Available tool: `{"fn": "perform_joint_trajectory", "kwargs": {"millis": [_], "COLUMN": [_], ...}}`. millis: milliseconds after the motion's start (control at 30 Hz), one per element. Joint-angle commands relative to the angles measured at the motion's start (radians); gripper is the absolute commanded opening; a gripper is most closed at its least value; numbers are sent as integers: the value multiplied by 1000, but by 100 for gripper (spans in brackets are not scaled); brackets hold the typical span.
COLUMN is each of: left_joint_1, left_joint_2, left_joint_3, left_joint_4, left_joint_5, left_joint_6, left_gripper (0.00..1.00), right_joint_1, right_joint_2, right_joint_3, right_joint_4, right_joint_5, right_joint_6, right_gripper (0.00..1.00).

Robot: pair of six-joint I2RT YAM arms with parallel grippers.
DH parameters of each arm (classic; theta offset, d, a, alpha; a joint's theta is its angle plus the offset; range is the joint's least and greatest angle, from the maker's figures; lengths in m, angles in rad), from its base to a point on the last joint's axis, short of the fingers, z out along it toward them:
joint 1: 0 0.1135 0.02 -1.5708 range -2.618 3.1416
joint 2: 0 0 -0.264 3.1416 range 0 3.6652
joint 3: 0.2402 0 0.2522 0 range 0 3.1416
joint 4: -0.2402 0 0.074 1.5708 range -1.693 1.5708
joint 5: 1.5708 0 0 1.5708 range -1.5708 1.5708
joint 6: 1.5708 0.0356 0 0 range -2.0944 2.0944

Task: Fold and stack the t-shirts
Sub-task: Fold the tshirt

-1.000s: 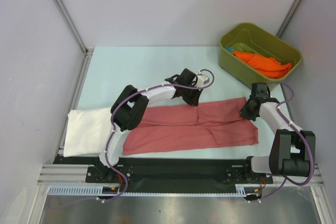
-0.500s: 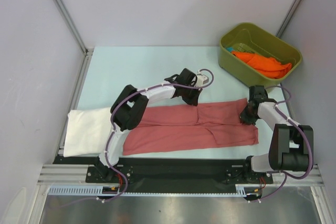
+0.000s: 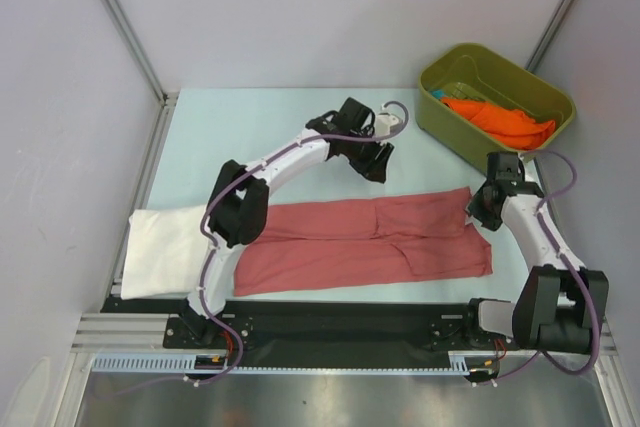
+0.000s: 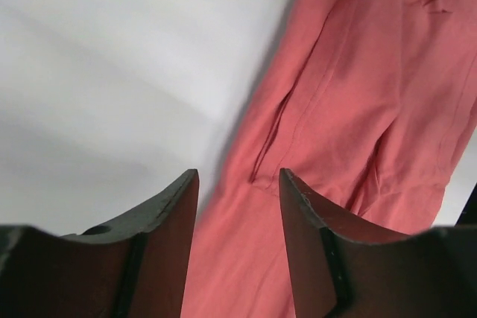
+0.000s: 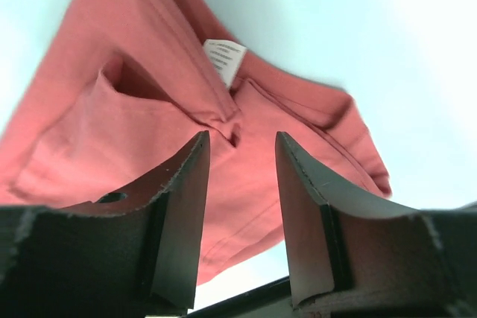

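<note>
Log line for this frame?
left gripper: open above red shirt edge | right gripper: open above red shirt collar | white shirt: folded, left

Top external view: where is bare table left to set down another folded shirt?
Widest bare table lies at the back, between the back edge, the left arm and the salmon-red shirt. Only a thin strip runs before that shirt. Crowded at right: green bin and right end effector close together.
</note>
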Motion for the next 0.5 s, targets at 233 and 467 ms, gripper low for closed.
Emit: {"fn": "perform_joint_trajectory", "kwargs": {"millis": [233, 467], "left_joint_1": [333, 507], "left_joint_2": [-361, -499], "left_joint_3": [-351, -657], "left_joint_4": [-214, -123], "left_joint_5": [-173, -284], "left_joint_6": [333, 433], "left_gripper": [62, 69], "right_joint_1": [-147, -153], "right_joint_2": [-250, -241], "right_joint_3": [-173, -334], "right_joint_4": [-153, -8], "right_joint_5": [12, -27], "right_joint_6": [351, 477], "right_gripper": [44, 44]}}
